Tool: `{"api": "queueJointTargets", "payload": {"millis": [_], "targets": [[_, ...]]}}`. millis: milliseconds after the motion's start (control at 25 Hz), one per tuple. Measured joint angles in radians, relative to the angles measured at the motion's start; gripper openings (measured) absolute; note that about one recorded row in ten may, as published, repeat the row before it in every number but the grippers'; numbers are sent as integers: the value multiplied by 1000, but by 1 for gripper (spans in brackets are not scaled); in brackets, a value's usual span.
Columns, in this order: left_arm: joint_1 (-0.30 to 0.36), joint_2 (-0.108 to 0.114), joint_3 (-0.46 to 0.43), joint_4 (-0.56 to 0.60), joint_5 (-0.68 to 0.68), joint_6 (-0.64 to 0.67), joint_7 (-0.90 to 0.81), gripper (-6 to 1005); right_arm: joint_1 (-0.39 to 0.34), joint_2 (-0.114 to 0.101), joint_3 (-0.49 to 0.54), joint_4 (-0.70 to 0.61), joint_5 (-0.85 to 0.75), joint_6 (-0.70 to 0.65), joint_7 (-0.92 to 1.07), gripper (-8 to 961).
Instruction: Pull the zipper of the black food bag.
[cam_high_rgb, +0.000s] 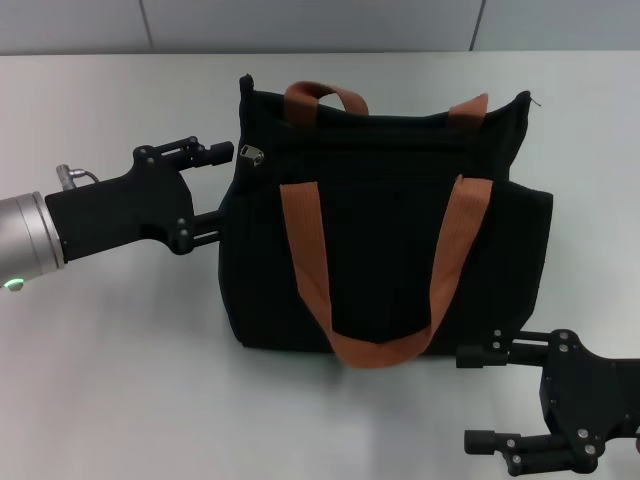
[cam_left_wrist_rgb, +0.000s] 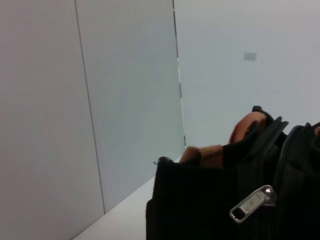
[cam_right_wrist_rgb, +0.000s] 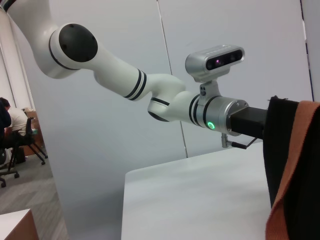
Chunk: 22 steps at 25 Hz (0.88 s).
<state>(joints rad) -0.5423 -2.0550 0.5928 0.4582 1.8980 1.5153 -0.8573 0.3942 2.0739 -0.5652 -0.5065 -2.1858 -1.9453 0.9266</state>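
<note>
The black food bag (cam_high_rgb: 385, 240) stands on the white table (cam_high_rgb: 110, 380), with two rust-orange handles (cam_high_rgb: 310, 270). The silver zipper pull (cam_high_rgb: 250, 155) hangs at the bag's top left corner. My left gripper (cam_high_rgb: 228, 185) is open at the bag's left side, its upper finger (cam_high_rgb: 215, 152) just left of the pull and not touching it. The left wrist view shows the zipper pull (cam_left_wrist_rgb: 251, 204) close up on the bag (cam_left_wrist_rgb: 210, 210). My right gripper (cam_high_rgb: 465, 398) is open and empty, low at the front right, just off the bag's lower right corner.
A grey panelled wall (cam_high_rgb: 300, 25) runs behind the table. The right wrist view shows the bag's edge (cam_right_wrist_rgb: 282, 150) with an orange strap (cam_right_wrist_rgb: 295, 190), and my left arm (cam_right_wrist_rgb: 165, 95) beyond it. Office chairs and people (cam_right_wrist_rgb: 12, 135) are far off.
</note>
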Motion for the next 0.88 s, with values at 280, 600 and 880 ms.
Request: {"api": "queueJointTargets", "payload": {"millis": [280, 600, 880], "targets": [[7, 5, 0, 5, -5, 32, 5, 606, 0, 0, 4, -1, 0, 0, 0, 719], [6, 6, -6, 5, -6, 43, -2, 263, 1, 0, 4, -4, 0, 0, 0, 714], [5, 5, -14, 6, -11, 65, -1, 22, 3, 0, 4, 2, 38, -26, 2, 710]]}}
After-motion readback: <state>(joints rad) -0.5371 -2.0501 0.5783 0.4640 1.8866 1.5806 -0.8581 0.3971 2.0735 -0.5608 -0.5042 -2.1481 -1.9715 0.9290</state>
